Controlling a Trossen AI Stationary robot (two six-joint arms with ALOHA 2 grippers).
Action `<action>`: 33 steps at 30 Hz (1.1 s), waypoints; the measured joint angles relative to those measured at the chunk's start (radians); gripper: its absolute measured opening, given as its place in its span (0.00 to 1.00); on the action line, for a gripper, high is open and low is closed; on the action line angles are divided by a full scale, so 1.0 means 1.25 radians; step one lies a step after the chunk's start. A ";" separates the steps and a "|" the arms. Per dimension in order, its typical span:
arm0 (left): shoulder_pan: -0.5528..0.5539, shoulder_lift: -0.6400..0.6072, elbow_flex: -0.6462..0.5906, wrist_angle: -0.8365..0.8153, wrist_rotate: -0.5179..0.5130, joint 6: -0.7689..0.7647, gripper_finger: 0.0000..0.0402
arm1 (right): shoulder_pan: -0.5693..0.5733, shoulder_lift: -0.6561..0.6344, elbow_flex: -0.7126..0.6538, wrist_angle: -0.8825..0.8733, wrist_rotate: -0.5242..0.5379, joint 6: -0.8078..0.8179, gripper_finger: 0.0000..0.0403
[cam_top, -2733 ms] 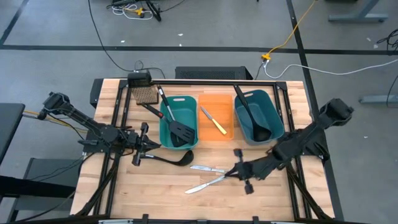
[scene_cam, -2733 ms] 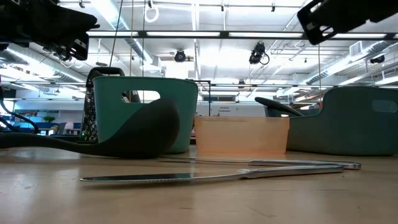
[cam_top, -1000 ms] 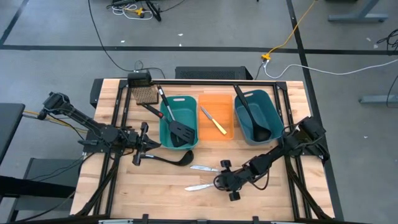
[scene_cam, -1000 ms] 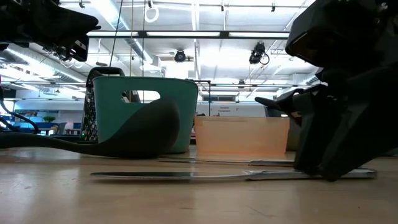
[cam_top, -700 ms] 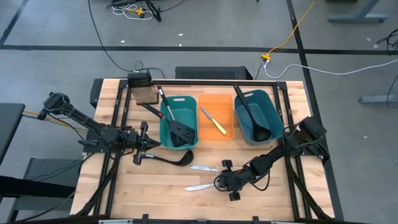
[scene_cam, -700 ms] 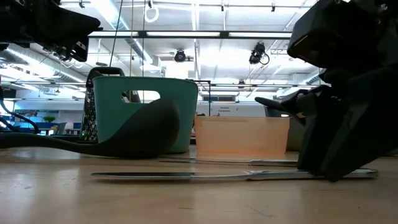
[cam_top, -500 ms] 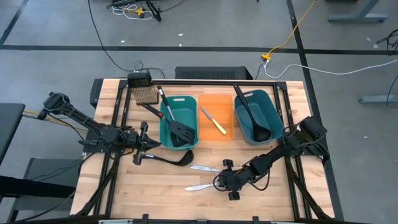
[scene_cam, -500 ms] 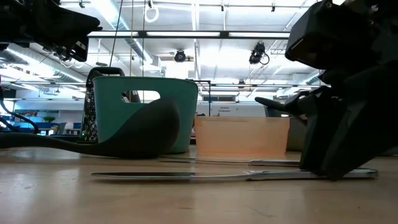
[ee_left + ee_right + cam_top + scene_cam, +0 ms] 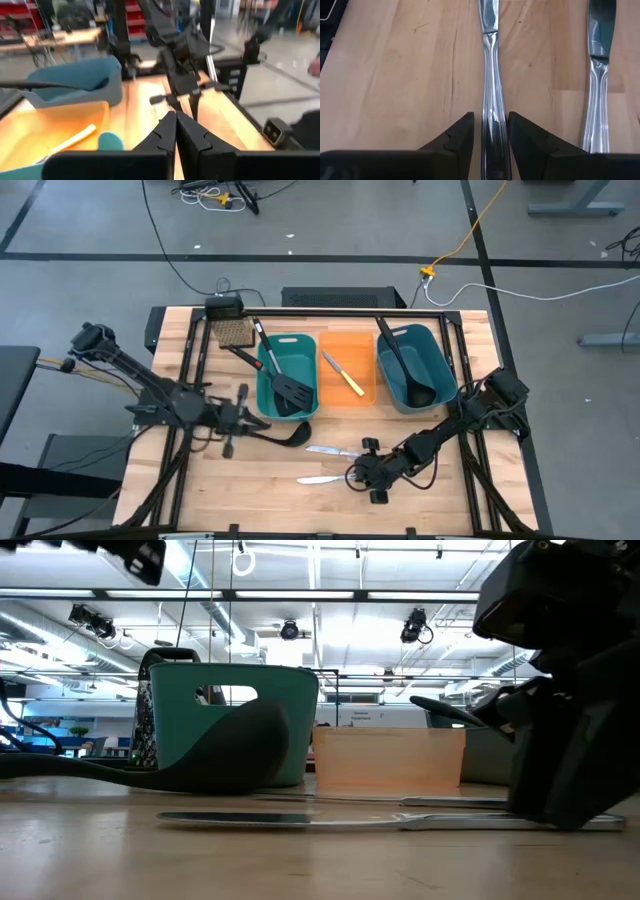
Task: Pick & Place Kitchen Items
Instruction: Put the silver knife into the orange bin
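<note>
Silver table knives, two of them, lie flat on the wooden table (image 9: 180,470): the near knife (image 9: 322,478) and the far knife (image 9: 328,450). Two teal bins flank one orange bin (image 9: 362,392). The left teal bin (image 9: 268,392) holds a slotted spatula (image 9: 290,390); the right teal bin (image 9: 440,362) holds a black ladle (image 9: 405,370). A yellow-handled knife (image 9: 343,373) lies in the orange bin, and a second ladle (image 9: 280,434) lies on the table. The right gripper (image 9: 358,473) sits low at the near knife's handle; only its wrist view shows the fingers (image 9: 455,137) parted, straddling that handle (image 9: 492,125). The left gripper (image 9: 240,418) hovers by the second ladle; its wrist view shows the fingers (image 9: 165,131) pressed together, empty.
</note>
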 joint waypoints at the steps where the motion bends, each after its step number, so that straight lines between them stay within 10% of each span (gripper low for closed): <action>1: -0.004 0.036 0.027 -0.015 -0.001 -0.014 0.03 | 0.001 0.000 0.000 0.000 0.000 0.000 0.32; 17: -0.054 0.605 0.304 -0.055 0.097 -0.149 0.01 | 0.003 0.002 -0.001 0.000 0.005 -0.009 0.32; 33: -0.030 0.778 0.355 -0.054 0.118 -0.162 0.01 | 0.005 0.007 0.128 -0.262 -0.038 -0.004 0.36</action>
